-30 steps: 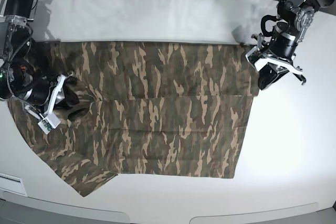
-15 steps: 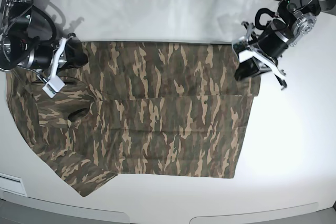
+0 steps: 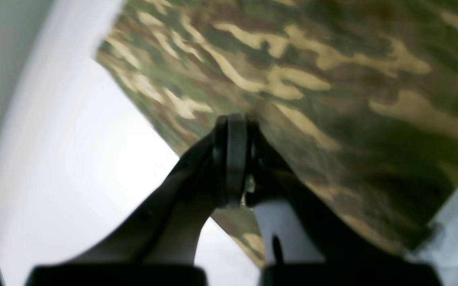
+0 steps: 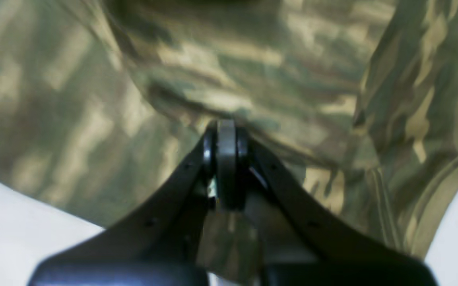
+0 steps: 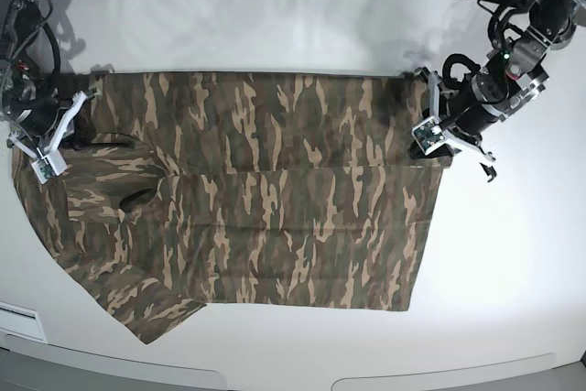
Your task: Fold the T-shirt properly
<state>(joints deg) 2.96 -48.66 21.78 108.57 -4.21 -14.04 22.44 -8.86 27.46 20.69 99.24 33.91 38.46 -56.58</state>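
Now both grippers — left, right — are empty above the T-shirt, jaws closed.

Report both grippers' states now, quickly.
Left gripper: shut above the T-shirt, pinching nothing.
Right gripper: shut above the T-shirt, no cloth at its tips.

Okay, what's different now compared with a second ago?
The right pincer moved from beside the collar to the T-shirt's far shoulder edge and shut above it. The left pincer, already shut, shifted over the hem side, pinching nothing. The shirt lies spread much as before on the table.
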